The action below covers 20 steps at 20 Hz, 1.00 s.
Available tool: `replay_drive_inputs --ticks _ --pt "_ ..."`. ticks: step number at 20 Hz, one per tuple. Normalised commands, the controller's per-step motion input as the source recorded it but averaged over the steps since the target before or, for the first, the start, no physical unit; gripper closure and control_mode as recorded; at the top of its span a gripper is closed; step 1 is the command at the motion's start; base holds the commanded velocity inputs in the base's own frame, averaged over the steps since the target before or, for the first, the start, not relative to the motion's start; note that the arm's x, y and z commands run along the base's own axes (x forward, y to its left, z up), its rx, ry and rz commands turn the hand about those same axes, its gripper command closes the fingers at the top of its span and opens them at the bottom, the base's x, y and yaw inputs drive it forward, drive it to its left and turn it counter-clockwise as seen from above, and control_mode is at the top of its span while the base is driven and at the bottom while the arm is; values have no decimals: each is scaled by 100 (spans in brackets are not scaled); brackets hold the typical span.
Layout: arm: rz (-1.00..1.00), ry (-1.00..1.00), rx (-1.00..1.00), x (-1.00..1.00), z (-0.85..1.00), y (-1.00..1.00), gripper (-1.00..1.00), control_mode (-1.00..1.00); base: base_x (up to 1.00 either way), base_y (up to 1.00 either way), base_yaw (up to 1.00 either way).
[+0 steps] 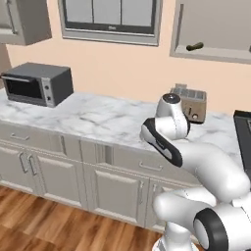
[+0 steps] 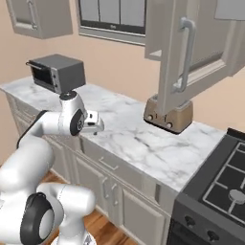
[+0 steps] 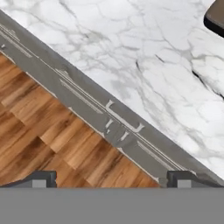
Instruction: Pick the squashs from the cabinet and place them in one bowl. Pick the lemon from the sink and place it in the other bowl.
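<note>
The jaws (image 3: pixel 112 179) are spread wide and hold nothing. They hang above the front edge of the marble surface (image 2: pixel 139 139), with drawer fronts (image 3: pixel 109 127) and wood floor (image 3: pixel 39 135) below. A toaster (image 2: pixel 168 115) stands near the back edge and a toaster oven (image 1: pixel 38 83) sits at the far left end. One dark squash (image 1: pixel 195 47), small and a bit blurry, lies on the shelf of the open cabinet (image 1: pixel 215 29).

Your arm (image 2: pixel 52 122) is folded, elbow bent, wrist pointing down. Gripper (image 2: pixel 94 130) hangs with nothing in it, fingers (image 3: pixel 43 178) spread fully wide at the bottom of hand view.
</note>
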Motion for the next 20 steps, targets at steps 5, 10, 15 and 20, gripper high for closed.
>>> replay_drive_inputs --ticks 5,10,15,20 --pt "0 0 0 0 0 0 -100 100 35 21 -44" --pt "0 0 0 0 0 0 -100 100 35 18 -43" --pt "0 0 0 0 0 0 -100 100 50 8 -22" --pt "0 0 0 0 0 0 -100 100 49 10 -18"
